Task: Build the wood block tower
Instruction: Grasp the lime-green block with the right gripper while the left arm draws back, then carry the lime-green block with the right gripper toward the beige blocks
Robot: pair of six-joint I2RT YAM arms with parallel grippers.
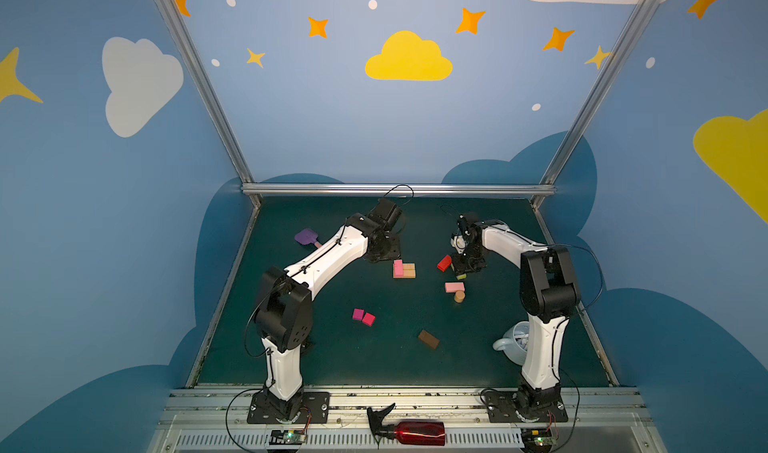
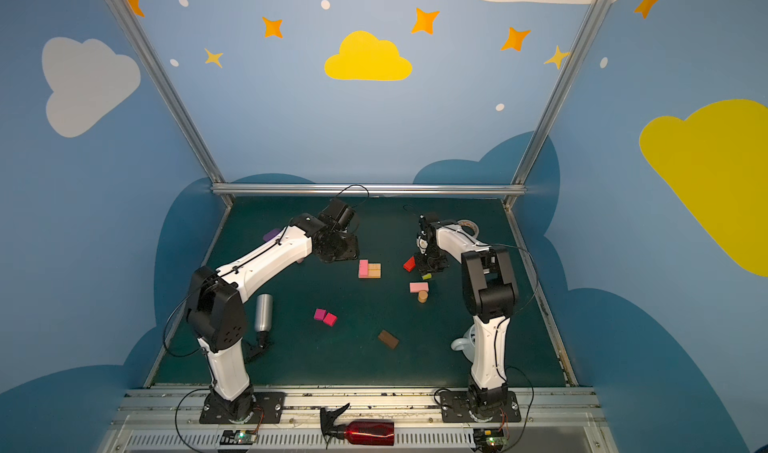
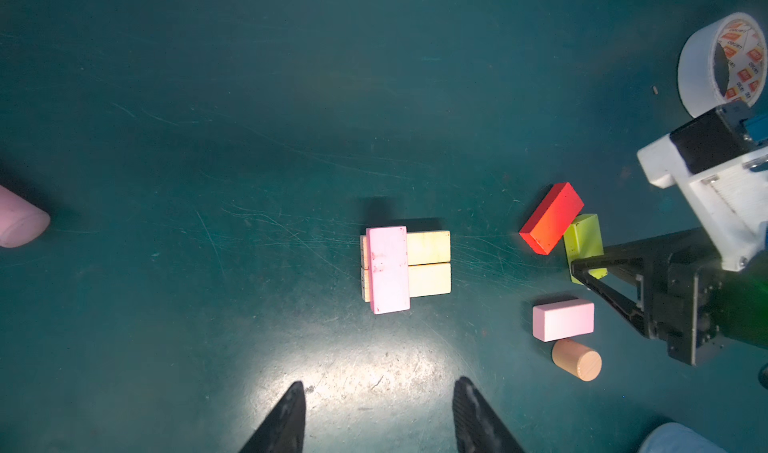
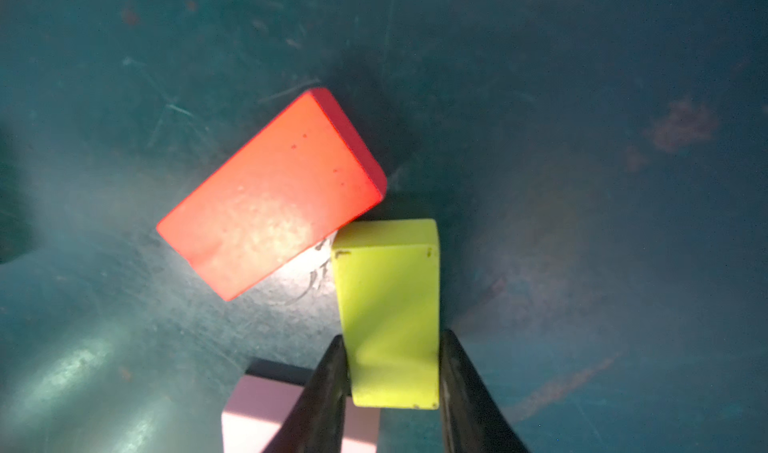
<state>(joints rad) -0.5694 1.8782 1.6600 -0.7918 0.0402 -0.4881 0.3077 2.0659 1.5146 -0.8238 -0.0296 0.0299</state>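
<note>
right end effector tight on lime-green block, lengthwise between jaws

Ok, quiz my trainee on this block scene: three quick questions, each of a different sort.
1. Which block stands between the right gripper fingers? A) red block B) lime-green block C) brown block
2. True or false: the left gripper holds a magenta square.
3. Fill in: the pink block lies across two ___ blocks.
Key: 1 B; 2 false; 3 tan.
</note>
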